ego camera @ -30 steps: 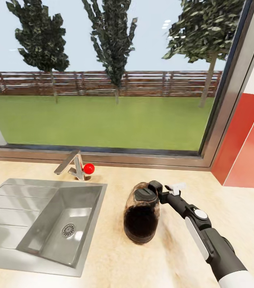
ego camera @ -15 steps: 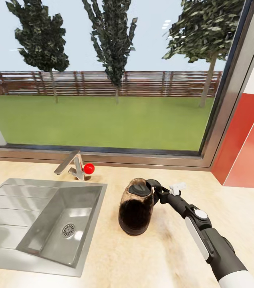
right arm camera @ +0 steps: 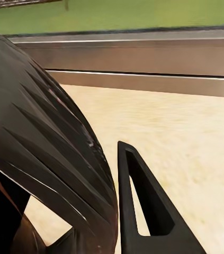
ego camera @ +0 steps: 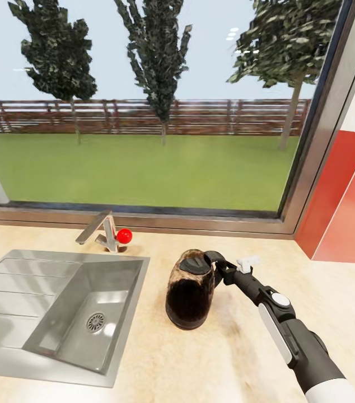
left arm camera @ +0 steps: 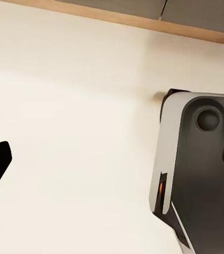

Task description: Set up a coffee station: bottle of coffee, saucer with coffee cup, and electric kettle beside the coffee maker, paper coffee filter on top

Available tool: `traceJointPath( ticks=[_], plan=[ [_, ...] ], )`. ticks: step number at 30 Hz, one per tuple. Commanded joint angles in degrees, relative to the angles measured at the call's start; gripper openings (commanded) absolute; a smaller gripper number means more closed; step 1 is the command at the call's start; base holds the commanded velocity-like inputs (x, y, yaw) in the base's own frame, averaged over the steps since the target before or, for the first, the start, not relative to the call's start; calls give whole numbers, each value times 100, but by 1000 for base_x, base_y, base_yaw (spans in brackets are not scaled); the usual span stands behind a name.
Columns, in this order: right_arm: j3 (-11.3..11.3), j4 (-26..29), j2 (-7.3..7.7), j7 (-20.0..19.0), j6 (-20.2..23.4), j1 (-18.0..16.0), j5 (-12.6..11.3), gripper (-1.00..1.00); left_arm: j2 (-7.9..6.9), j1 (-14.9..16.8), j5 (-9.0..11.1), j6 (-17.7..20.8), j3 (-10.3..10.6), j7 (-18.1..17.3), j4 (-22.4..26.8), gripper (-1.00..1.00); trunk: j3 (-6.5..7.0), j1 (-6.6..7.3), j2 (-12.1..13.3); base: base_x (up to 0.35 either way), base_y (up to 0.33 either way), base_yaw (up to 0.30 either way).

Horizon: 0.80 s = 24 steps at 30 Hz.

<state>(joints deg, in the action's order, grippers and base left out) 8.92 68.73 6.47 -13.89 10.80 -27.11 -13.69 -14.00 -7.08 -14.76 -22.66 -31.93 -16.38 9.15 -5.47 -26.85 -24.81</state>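
Note:
The electric kettle [ego camera: 188,296] stands upright on the kitchen countertop [ego camera: 244,358], just right of the sink. It is clear glass with a dark lower half and a black lid. My right gripper [ego camera: 220,267] is shut on its black loop handle from the right. In the right wrist view the ribbed handle [right arm camera: 48,159] looms large against one dark finger [right arm camera: 143,206]; the other finger is hidden behind it. My left gripper [left arm camera: 112,164] is open, its dark fingertips at the picture's two sides over a pale surface.
The inset steel sink [ego camera: 43,302] with its drainboard lies left of the kettle, and a faucet [ego camera: 102,232] with a red knob [ego camera: 124,235] stands behind it. A large window runs along the back. A red wall panel [ego camera: 345,212] bounds the counter at right.
One second ago the kettle sat further right; it has shifted left toward the sink and still stands upright. Over the last half second nothing moved.

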Motion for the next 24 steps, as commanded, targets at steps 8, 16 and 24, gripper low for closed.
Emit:
traceJointPath(
  ticks=[8,16,24],
  plan=[
    [-23,57,-8,-1,42,-5,-92,-100,3,5,-45,-7,-50,-32,8,100,-10,-3,-12,0,0,0],
    [-14,1062,-174,39,351,-5,-93,-100,2,2,-51,-4,-36,-32,4,100,-10,-3,-12,0,0,0],
    [-13,1692,-366,51,1282,-10,-97,-100,2,13,-70,-4,-7,-32,8,100,-10,-3,-12,0,0,0]
  ],
)
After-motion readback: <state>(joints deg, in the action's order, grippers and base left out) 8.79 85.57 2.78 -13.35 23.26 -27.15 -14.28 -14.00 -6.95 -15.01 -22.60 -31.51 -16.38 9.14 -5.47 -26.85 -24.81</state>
